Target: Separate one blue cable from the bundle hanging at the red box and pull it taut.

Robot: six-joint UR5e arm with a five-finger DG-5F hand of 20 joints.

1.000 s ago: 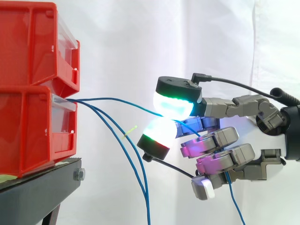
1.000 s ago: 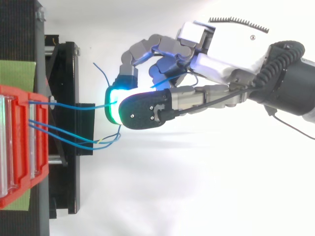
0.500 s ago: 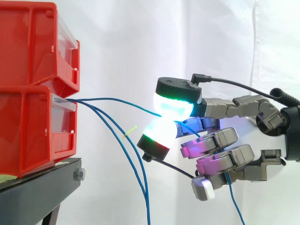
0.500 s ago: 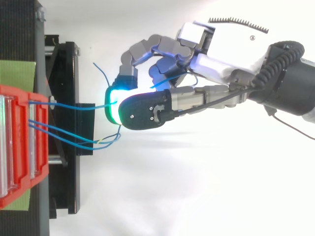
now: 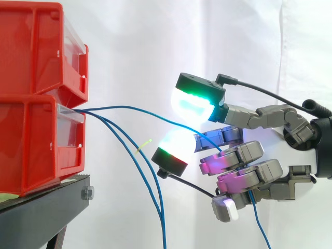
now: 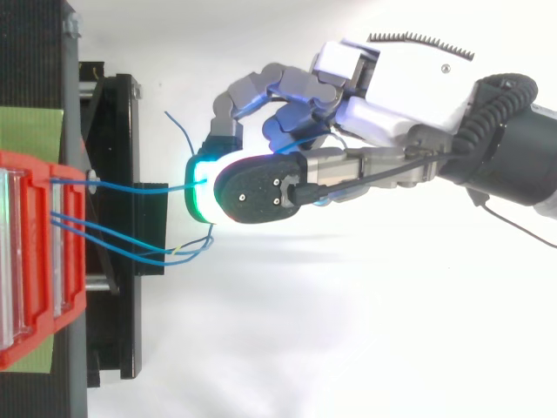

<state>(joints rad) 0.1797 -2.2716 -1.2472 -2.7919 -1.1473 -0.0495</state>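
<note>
Several blue cables come out of the lower red box (image 5: 31,140). One blue cable (image 5: 129,109) arcs right from the box to my hand (image 5: 280,187), apart from the other two blue cables (image 5: 141,168), which hang down. It passes through a small gap between the upper glowing pad (image 5: 192,104) and the lower pad (image 5: 174,142), rests on the lower finger, threads through the curled fingers and drops out below them. From above, the same cable (image 6: 130,187) runs from the box (image 6: 26,261) under the hand (image 6: 392,96).
A second red box (image 5: 31,46) sits stacked on the lower one, both on a black stand (image 5: 41,212). A thin yellow-green strand (image 5: 143,145) sticks out near the hanging cables. The white curtain hangs behind, with free room to the right and below.
The upper pad has lifted a little off the lower pad, so a gap now shows around the cable. The arm, boxes and other cables have not moved.
</note>
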